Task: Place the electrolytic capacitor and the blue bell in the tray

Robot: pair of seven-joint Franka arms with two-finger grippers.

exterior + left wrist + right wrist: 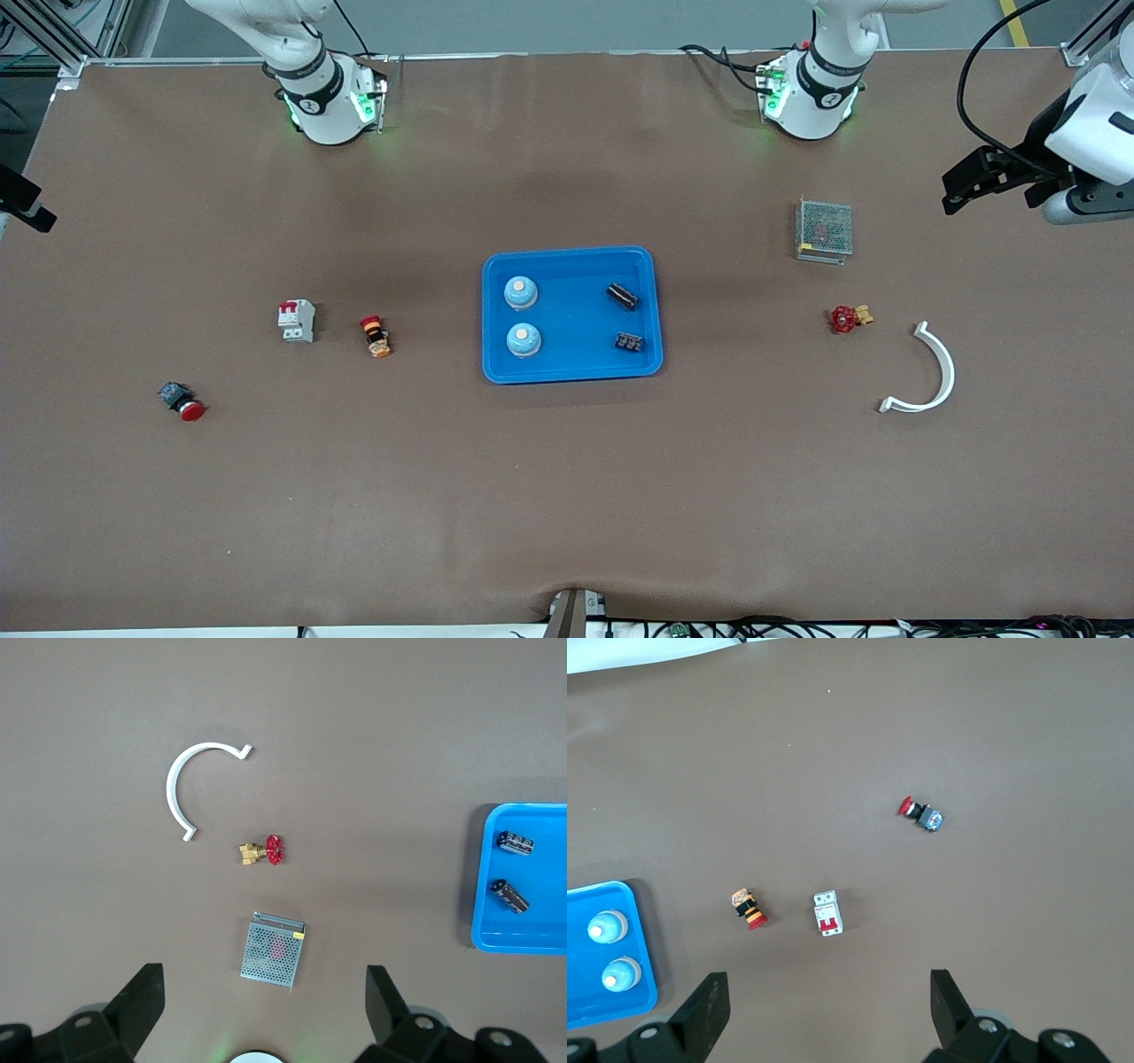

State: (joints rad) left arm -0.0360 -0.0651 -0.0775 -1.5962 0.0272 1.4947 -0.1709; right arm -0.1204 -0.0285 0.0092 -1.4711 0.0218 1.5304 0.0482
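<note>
The bright-blue tray (pixel 574 376) lies at the table's middle. Two blue bells (pixel 521 291) (pixel 523 339) stand in it on the right arm's side. Two black electrolytic capacitors (pixel 622 296) (pixel 630 341) lie in it on the left arm's side. My left gripper (pixel 966 184) is open and empty, high over the left arm's end of the table. Its wrist view shows its gripper (pixel 264 973), the tray (pixel 532 943) and the capacitors (pixel 514 842). My right gripper (pixel 22 206) is open and empty over the right arm's end. Its wrist view shows its gripper (pixel 828 977), the tray (pixel 645 992) and the bells (pixel 608 926).
Toward the left arm's end lie a metal mesh box (pixel 824 230), a red-handled brass valve (pixel 848 318) and a white curved clip (pixel 926 372). Toward the right arm's end lie a white circuit breaker (pixel 297 320), an orange-and-black switch (pixel 376 337) and a red push button (pixel 182 401).
</note>
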